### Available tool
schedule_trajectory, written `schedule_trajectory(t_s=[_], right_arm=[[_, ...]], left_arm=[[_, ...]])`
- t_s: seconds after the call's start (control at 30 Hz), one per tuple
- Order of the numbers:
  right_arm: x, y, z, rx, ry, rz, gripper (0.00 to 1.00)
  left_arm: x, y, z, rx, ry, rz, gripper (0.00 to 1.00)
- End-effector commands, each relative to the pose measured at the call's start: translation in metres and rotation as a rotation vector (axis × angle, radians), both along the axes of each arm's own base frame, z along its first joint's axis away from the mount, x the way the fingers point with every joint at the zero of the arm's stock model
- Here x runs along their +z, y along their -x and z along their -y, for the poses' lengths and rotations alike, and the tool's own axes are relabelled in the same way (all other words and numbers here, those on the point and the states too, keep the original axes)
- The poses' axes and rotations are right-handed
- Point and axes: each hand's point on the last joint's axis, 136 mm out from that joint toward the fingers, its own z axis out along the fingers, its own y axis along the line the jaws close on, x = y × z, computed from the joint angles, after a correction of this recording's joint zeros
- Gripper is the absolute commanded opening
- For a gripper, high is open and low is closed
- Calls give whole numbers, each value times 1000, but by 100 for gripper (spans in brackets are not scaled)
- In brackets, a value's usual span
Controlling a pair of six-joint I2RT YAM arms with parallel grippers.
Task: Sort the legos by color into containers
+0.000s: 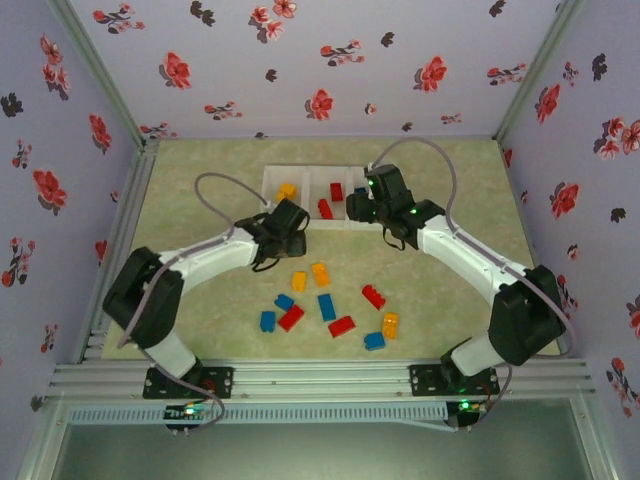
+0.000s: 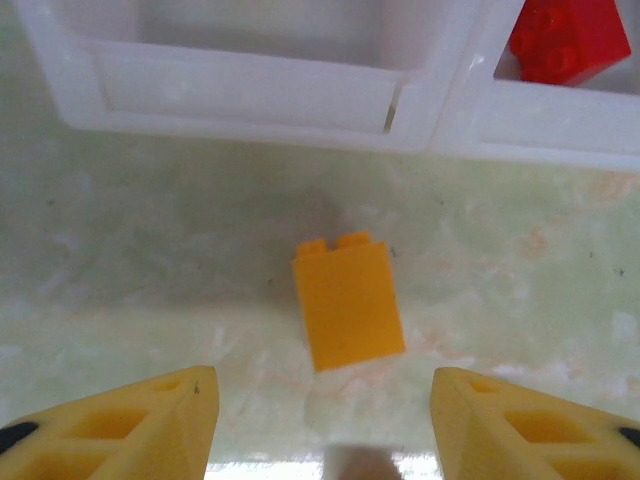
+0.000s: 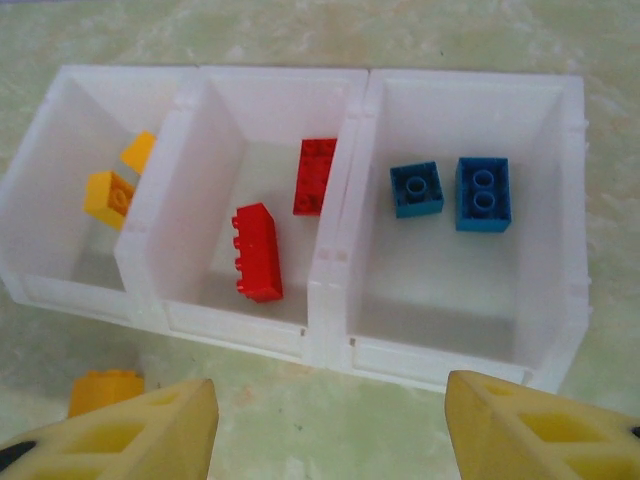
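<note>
L gripper (image 2: 322, 395) released, jaws wide; orange lego (image 2: 348, 300) lies loose on bare table (image 2: 120, 260), just short of containers (image 2: 250, 125) near rim. R gripper (image 3: 330, 400) released, empty, by same rim.

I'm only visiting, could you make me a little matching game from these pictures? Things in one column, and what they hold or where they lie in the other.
Column one:
1. left compartment
2. middle compartment
3. right compartment
4. lone orange brick

Column two:
A. holds two blue bricks
B. lies on the table, just outside the bins
C. holds two orange bricks
D. holds two red bricks

Pairs: 1-C, 2-D, 3-A, 4-B
</note>
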Motion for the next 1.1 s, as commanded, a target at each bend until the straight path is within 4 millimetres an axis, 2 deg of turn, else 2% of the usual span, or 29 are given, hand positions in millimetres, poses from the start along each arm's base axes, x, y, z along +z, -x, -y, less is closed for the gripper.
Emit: schedule_trajectory(t_s=[0.0, 0.17, 0.63, 1.07], right_arm=[[-6, 7, 13, -17, 50, -10, 63], [-6, 13, 16, -13, 51, -11, 63], [-8, 18, 17, -7, 45, -18, 63], [-5, 21, 19, -7, 39, -9, 62]], left_arm=[[0, -12, 5, 48, -34, -4, 58], [-12, -16, 9, 50, -74, -37, 56], [-35, -15, 4, 59, -162, -107, 54], [-45, -15, 5, 41, -190, -130, 41]])
